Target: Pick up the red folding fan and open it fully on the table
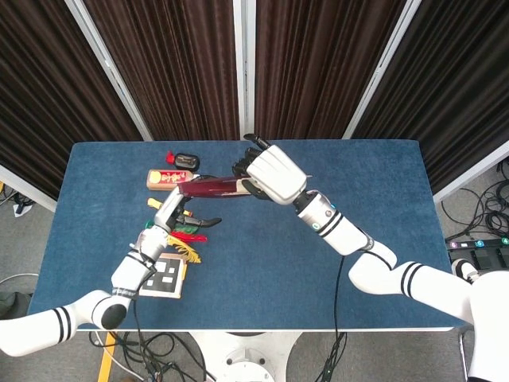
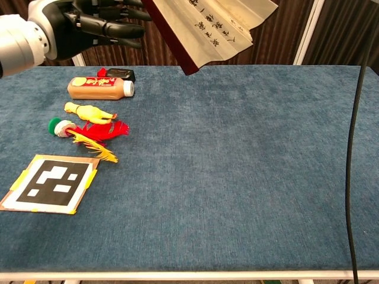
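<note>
Carpet-like blue cloth covers the table (image 2: 237, 177), and nearest on its left side lies a black-and-white marker card (image 2: 50, 182) with taped corners. Just beyond the card sits a red and yellow feathered toy (image 2: 89, 133) with a green cap at its left end, and just past that a small yellow rubber chicken (image 2: 89, 110) lying on its side. Farther back on the left lies an orange-brown bottle (image 2: 99, 87) with a red label and a white cap pointing right, and behind it, near the far edge, a small black object (image 2: 120, 74) with a red bit beside it. Above this left group hangs the left hand (image 2: 100, 23), raised off the table with its dark fingers stretched apart toward the right and nothing in them; in the head view the same hand (image 1: 171, 213) sits over the toys, its tips close to the left end of the fan. The red folding fan (image 2: 204, 26) is held in the air above the far middle of the table, partly spread, its cream paper with dark writing showing in the chest view and its dark red outer rib pointing down and right. The right hand (image 1: 270, 175) grips the fan (image 1: 213, 188) at its right end, fingers curled round the ribs.
</note>
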Available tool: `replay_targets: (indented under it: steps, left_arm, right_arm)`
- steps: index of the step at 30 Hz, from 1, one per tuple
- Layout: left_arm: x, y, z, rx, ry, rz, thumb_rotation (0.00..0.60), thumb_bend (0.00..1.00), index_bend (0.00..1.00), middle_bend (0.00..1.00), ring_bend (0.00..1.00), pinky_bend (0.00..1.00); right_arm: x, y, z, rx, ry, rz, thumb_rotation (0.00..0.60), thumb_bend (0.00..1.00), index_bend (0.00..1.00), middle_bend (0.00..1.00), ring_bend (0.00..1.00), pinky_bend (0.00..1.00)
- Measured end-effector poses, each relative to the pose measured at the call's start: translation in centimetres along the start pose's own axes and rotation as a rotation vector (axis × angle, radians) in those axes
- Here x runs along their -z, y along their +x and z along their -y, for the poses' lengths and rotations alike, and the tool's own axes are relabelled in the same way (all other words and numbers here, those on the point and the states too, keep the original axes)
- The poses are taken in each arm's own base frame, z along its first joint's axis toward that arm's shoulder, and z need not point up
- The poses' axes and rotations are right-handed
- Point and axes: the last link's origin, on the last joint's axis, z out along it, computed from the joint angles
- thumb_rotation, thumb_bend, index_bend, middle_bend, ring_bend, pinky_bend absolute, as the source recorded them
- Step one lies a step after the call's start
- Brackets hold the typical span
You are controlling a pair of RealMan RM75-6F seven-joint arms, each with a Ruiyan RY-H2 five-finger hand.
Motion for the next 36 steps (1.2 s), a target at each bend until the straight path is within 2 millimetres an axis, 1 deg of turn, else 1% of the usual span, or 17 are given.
replay_targets:
  steps: [7,13,22,27,30,33,36]
  left_arm:
    - [-0.5,-1.4,0.1,-0.063,0.010,0.012,0.600,0.06,0.43,0.40,0.25,0.33]
    - [-1.1,-2.3,0.1,-0.025,0.029,0.017,0.600,0.09,0.47,0.44,0.27,0.33]
    - [-1.9,-2.6,0.4,0.023,0.068,-0.004,0.600,0.18,0.55,0.52,0.34,0.36]
    - [-2.2,-2.7,0.7,0.067,0.095,-0.022,0.600,0.20,0.59,0.54,0.35,0.37]
    - [-2.3,-2.7,0.8,0.079,0.106,-0.036,0.600,0.22,0.62,0.57,0.38,0.39]
    - [-2.5,-2.7,1.0,0.074,0.112,-0.051,0.600,0.26,0.65,0.61,0.41,0.41]
    - [-2.6,-2.6,1.1,0.081,0.120,-0.073,0.600,0.31,0.69,0.65,0.44,0.43]
  right_arm:
    - [-0.7,-0.3,0.5,0.004,-0.006,0.010,0.600,0.70,1.00,0.82,0.43,0.16]
    - [-1.1,-0.8,1.2,-0.002,-0.005,0.014,0.600,0.70,1.00,0.82,0.43,0.15]
    - [-1.2,-1.3,1.7,-0.002,-0.007,0.007,0.600,0.71,1.00,0.82,0.43,0.14]
    - [-1.1,-1.6,1.8,0.003,-0.010,0.006,0.600,0.71,1.00,0.82,0.43,0.13]
    - [-1.1,-1.7,1.9,0.001,-0.014,0.003,0.600,0.72,1.00,0.82,0.43,0.12]
    - [-0.9,-1.8,2.0,-0.002,-0.015,0.003,0.600,0.72,1.00,0.82,0.43,0.12]
    - [-0.8,-1.8,2.1,-0.006,-0.013,0.001,0.600,0.72,1.00,0.82,0.43,0.12]
